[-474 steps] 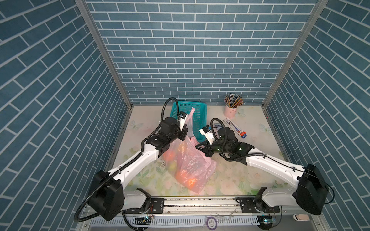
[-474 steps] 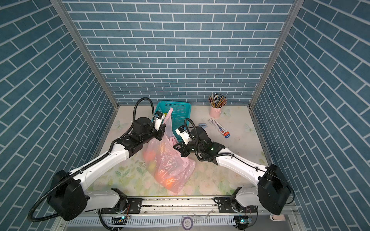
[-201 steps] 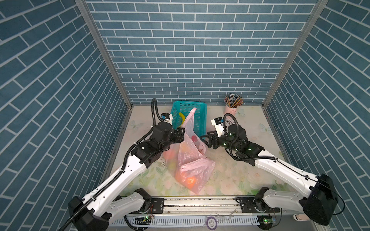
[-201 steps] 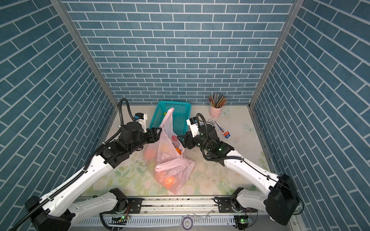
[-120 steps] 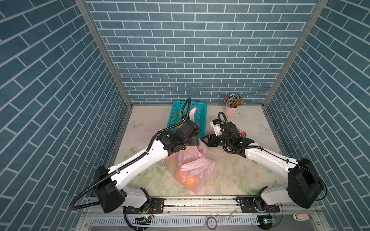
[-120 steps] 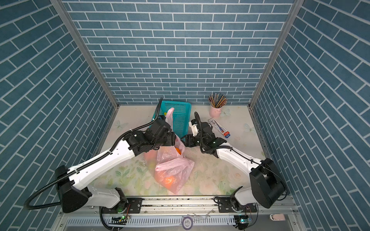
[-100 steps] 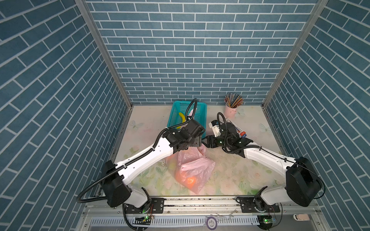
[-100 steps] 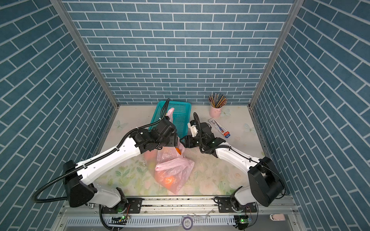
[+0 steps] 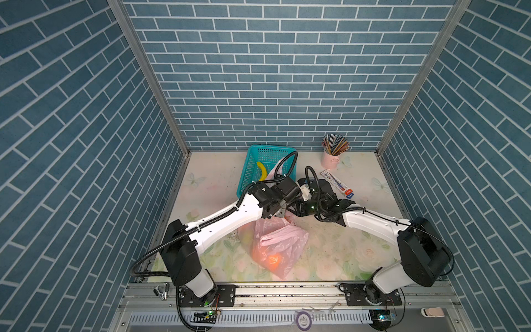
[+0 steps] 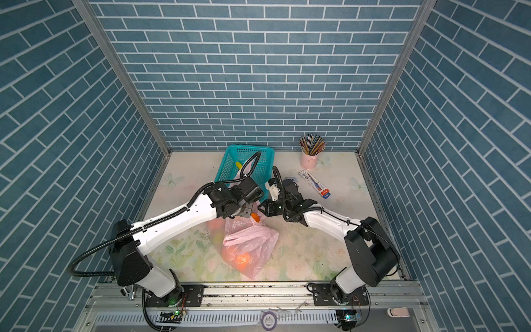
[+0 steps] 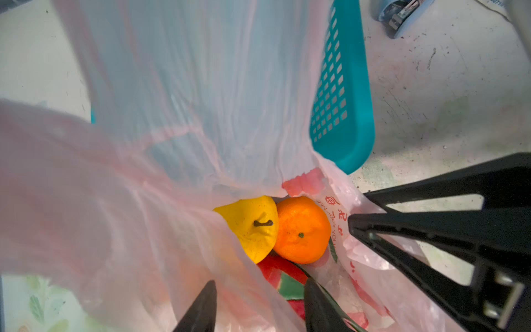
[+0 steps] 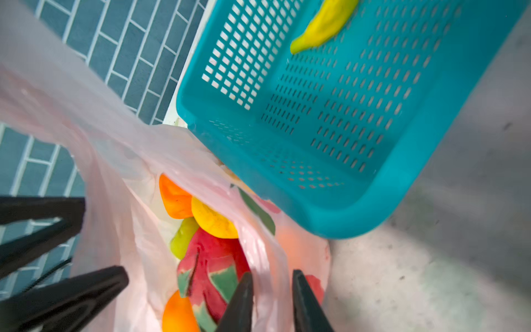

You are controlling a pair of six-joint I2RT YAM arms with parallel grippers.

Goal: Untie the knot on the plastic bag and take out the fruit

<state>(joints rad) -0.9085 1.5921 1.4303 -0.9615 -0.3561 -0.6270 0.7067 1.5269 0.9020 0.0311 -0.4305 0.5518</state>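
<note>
The table (image 9: 359,244) is carrying one plastic bag (image 9: 280,244). The bag's long axis is running from the robot's rail toward the one teal basket (image 9: 270,158), and its mouth is resting against the basket's near rim. No knot is showing in any view. The mouth is gaping, so untying is judged complete and extraction is pending.

The left gripper (image 11: 260,283) is hanging directly over the mouth with its jaws parted, gripping nothing. The right gripper (image 12: 272,273) is sitting at the mouth's right rim with its jaws drawn close around a fold of bag wall. Whether that fold is clamped cannot be told.

The fruit (image 12: 201,230) is lying inside the bag, just beyond both grippers' tips, the right arm being the nearer one. Five pieces are showing at the mouth:
- one dragon fruit (image 12: 212,273)
- two oranges (image 11: 301,230)
- one yellow fruit (image 11: 250,227)
- one green fruit (image 12: 184,238)

Further orange shapes are showing through the film deeper down, and their count cannot be told. One banana (image 12: 321,26) is lying in the basket.
</note>
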